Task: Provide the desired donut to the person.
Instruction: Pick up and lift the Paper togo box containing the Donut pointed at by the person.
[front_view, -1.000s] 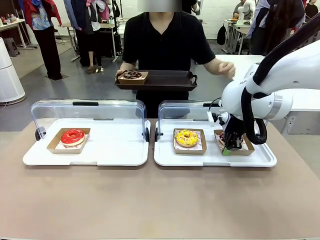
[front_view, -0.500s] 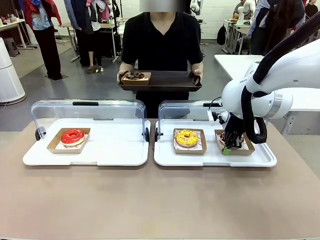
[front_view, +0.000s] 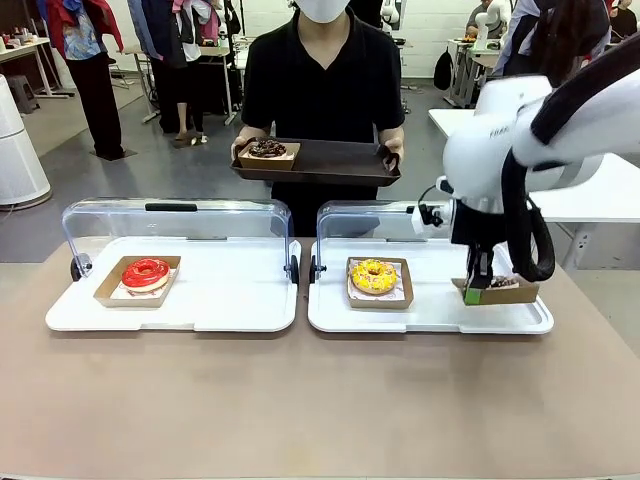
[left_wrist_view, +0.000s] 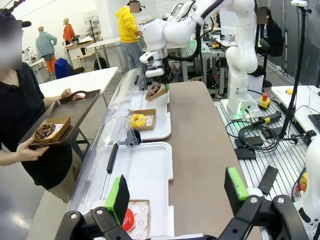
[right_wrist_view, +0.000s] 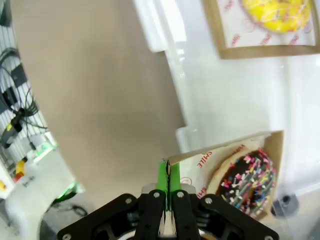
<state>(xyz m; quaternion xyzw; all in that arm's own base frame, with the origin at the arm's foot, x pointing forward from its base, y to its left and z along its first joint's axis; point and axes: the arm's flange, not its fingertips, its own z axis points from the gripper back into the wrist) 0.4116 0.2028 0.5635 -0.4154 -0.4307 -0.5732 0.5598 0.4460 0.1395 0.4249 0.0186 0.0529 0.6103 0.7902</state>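
**While the box hangs by one edge: carry flat, carry slow**

Where it sits now, the sprinkled donut (front_view: 503, 283) is in its cardboard box (front_view: 497, 294) at the right end of the right-hand white tray (front_view: 430, 316). The box seems just clear of the tray. Left wrist view shows it tilted.

- Step in hand, by my reading: the carry to the person (front_view: 325, 80). The person waits across the table holding a dark tray (front_view: 340, 160), chocolate donut (front_view: 266, 148) at one end.
- To do it well:
  - Rise enough to pass over the raised clear lid (front_view: 365, 215).
  - Keep the box from tipping further, so the donut does not slide out.
  - Go slowly and aim for the bare part of the dark tray.
  - Set down before letting go.
- Risk: thin card held at one point may bend or slip.

Right pincer (front_view: 476, 291): jaws closed tight, green pads pinching the box wall near a corner.

Left pincer (left_wrist_view: 176, 189): jaws wide, nothing between them. It hovers high off the left end of the other white tray (left_wrist_view: 150, 175).

Yellow donut (front_view: 373, 275): untouched in its own box, beside the sprinkled one.
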